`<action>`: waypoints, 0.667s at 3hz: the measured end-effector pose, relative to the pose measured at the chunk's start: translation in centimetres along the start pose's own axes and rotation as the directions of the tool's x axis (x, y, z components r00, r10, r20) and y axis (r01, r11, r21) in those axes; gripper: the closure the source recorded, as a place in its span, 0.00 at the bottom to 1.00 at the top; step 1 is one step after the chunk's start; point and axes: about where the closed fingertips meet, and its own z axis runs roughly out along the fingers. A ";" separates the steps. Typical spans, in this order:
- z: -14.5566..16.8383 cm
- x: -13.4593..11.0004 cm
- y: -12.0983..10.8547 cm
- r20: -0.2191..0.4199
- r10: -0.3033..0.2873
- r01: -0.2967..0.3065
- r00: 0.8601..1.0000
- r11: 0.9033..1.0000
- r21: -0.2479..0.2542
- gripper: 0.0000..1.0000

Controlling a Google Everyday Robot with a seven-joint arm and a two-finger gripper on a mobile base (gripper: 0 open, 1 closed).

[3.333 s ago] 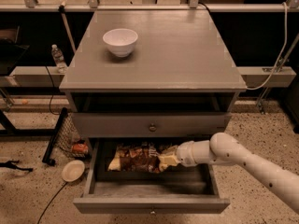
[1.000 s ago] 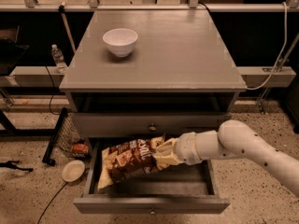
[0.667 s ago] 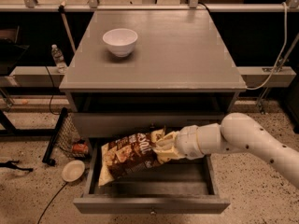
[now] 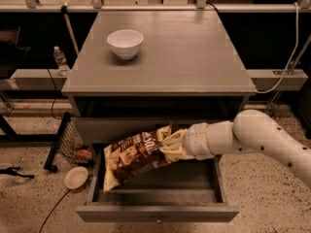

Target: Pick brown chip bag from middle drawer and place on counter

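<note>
The brown chip bag hangs tilted in the air above the open middle drawer, its lower left end down over the drawer's left side. My gripper is shut on the bag's upper right end, in front of the closed drawer front above. My white arm comes in from the right. The grey counter lies above and behind the bag.
A white bowl stands on the counter's back left. On the floor to the left are a small round dish, a wire basket with an orange-red packet, a black frame and cables. A water bottle stands on a ledge at left.
The bag has been lifted out of the drawer floor and has risen steadily, tilting with its right end up. My gripper has moved up with it.
</note>
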 end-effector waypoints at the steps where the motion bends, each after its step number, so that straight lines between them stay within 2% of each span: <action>1: -0.5 -0.8 -0.3 0.020 -0.015 0.014 1.000 1.000 0.012 1.00; 2: -2.6 -3.2 -1.5 0.052 -0.070 0.068 0.996 0.997 0.041 1.00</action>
